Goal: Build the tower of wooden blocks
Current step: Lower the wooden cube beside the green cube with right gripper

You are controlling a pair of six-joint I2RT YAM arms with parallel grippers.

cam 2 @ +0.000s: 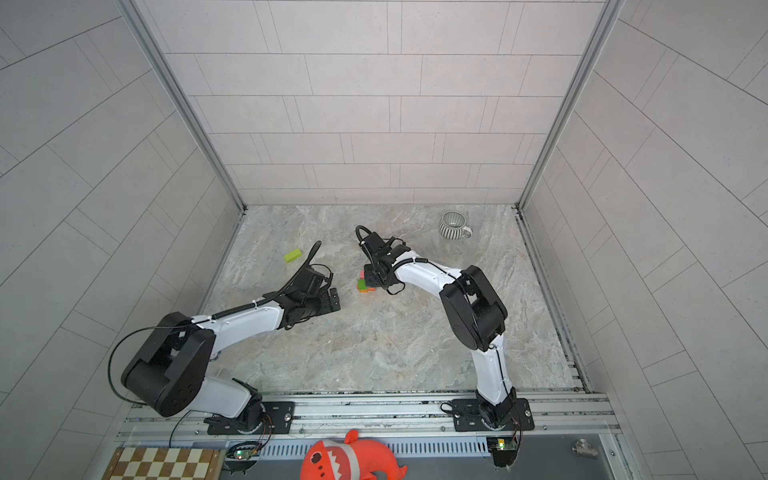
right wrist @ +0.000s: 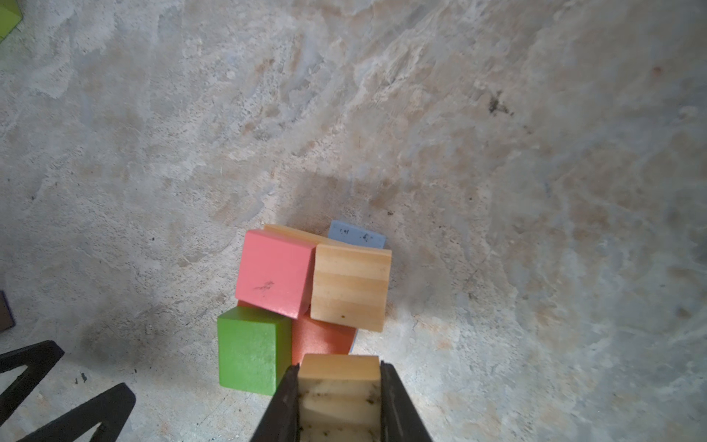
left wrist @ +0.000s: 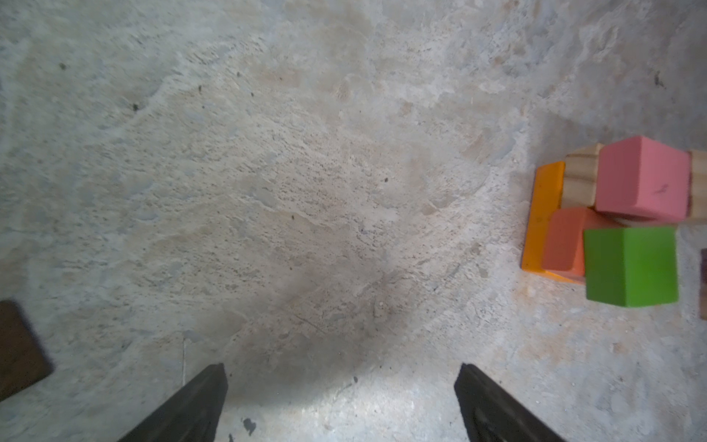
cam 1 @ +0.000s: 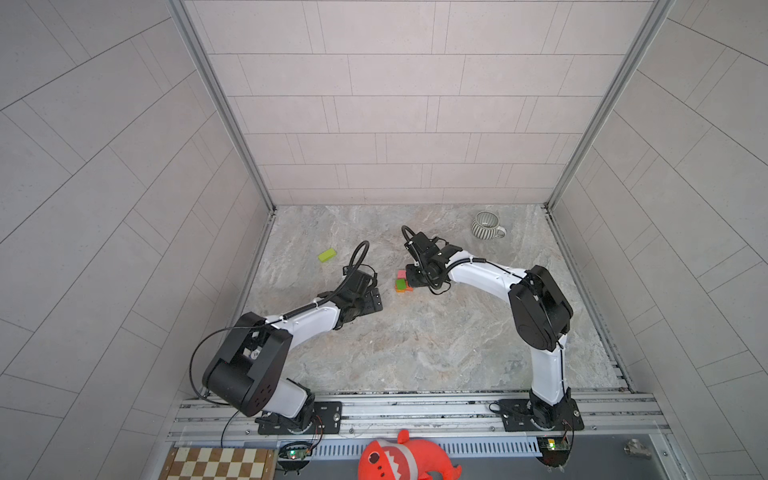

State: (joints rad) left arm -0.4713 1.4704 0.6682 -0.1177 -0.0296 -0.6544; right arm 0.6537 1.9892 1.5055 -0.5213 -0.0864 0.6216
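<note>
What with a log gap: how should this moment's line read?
left gripper: open, empty; right gripper: shut on tan block; block stack: low

Light even, diffuse; shadows soft; wrist views blurred at edges

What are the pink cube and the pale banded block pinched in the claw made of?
Pink cube: probably wood under matte pink paint; a dark scuff on top. Pale banded block in the right gripper: bare, unvarnished-looking wood; grain bands and dark specks show.
</note>
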